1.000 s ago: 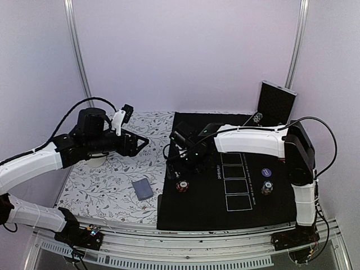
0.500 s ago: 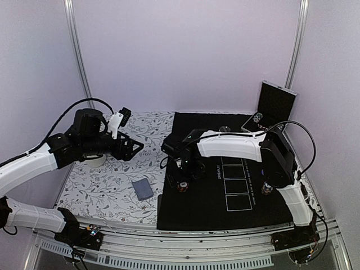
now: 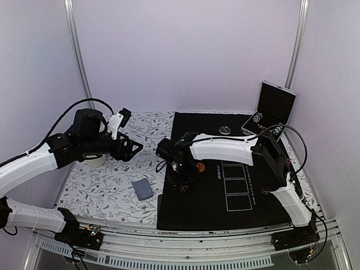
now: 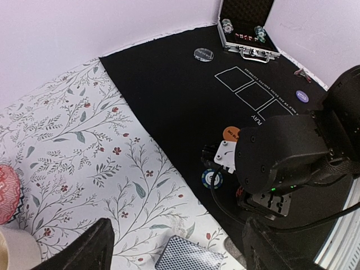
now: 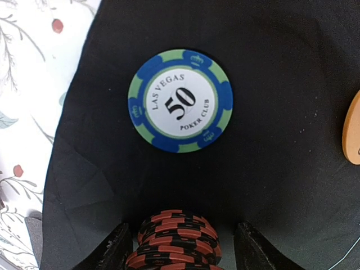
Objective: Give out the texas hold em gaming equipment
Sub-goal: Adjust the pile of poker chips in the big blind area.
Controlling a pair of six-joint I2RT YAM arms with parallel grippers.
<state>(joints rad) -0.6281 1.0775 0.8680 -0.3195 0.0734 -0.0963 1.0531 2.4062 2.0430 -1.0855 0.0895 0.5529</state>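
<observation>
R end effector (image 5: 181, 229): jaws apart, down either side of short stack of red-and-black striped round poker chips (image 5: 175, 247), w/ thin dark gap visible btw stack and one finger. Reads as not clamped yet, nothing lifted. Just beyond stack, flat on black felt mat (image 5: 270, 185): single blue-and-green striped "50" chip (image 5: 180, 101), apart from stack. Orange round button disc (image 5: 353, 129) at view's edge, further in on mat. All near mat's L edge, beside white floral-print cloth (image 3: 107, 185).

L end effector (image 3: 134, 147): jaws wide, empty, hanging above floral cloth, touching nothing. Grey-blue-backed deck of playing cards (image 3: 143, 189) flat on cloth toward front edge, one neat pile, well apart from white card outlines (image 3: 237, 187) printed on mat.

Further out: silver round button disc (image 3: 224, 130) at mat's far side; purple round button disc (image 4: 302, 96) beside outlines; silver-edged black-lined case (image 4: 244, 28) open at far R corner, w/ more striped chips (image 4: 227, 25) inside.

Progress, as a judgement: partway at most.
- Done: three buttons out on mat, a few chips out of case.
- Left: no cards on outlines, deck undealt, chips remaining in case.
- Step in hand, prob.: closing on red-and-black stack to shift it to a player spot; can't tell which spot.
- Red triangle marker: not made out.
</observation>
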